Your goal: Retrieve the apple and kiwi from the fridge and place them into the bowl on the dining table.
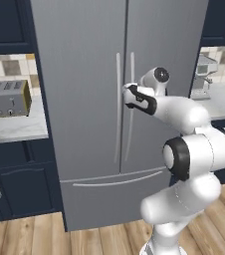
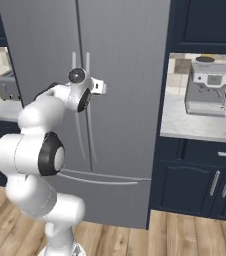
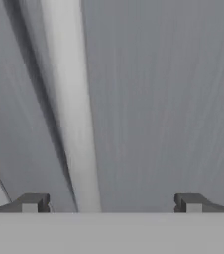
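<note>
Fridge (image 1: 84, 99) doors closed. End effector (image 3: 111, 203) released, fingers spread wide, right up at the door with one long handle (image 3: 72, 114) between the fingertips (image 3: 32, 202), not clamped.

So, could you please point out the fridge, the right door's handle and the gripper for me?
fridge (image 1: 84, 74): left base view, on the bare front of its left door.
right door handle (image 3: 72, 109): hand view, on the middle of the pale bar.
gripper (image 3: 111, 203): hand view, midway between the open fingers.
</note>
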Tool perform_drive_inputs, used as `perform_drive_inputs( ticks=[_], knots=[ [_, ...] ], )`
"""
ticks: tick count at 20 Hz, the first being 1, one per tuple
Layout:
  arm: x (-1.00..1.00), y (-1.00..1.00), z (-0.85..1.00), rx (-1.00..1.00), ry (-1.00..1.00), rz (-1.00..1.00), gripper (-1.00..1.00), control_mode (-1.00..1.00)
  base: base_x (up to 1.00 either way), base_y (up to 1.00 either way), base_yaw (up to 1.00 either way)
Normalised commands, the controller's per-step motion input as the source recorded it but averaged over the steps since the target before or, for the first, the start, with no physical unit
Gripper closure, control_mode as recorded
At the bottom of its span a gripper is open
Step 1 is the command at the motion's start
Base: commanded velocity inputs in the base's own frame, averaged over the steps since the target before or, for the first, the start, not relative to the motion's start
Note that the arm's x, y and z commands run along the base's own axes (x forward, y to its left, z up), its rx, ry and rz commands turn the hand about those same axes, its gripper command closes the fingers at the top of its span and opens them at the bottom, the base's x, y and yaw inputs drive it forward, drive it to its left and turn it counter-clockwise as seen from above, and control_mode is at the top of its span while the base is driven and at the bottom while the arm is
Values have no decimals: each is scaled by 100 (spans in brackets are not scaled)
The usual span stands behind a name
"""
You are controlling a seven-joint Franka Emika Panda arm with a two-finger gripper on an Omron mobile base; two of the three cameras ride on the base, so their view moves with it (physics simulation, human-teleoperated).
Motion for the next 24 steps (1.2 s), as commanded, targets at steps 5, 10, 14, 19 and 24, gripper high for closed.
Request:
perform_drive_inputs(
  ticks=[5, 10, 14, 19, 24],
  knots=[
    [86, 0, -9, 0, -1, 0, -100, -100, 0, 0, 0],
    [80, 0, -35, 0, -11, 0, -100, -100, 0, 0, 0],
    [66, 0, -21, 0, -6, 0, 100, -100, 0, 0, 0],
    [-7, -3, 15, 0, 3, 0, 100, -100, 0, 0, 0],
    [-95, -46, 43, 0, 1, 0, 100, -100, 0, 0, 0]
  ],
)
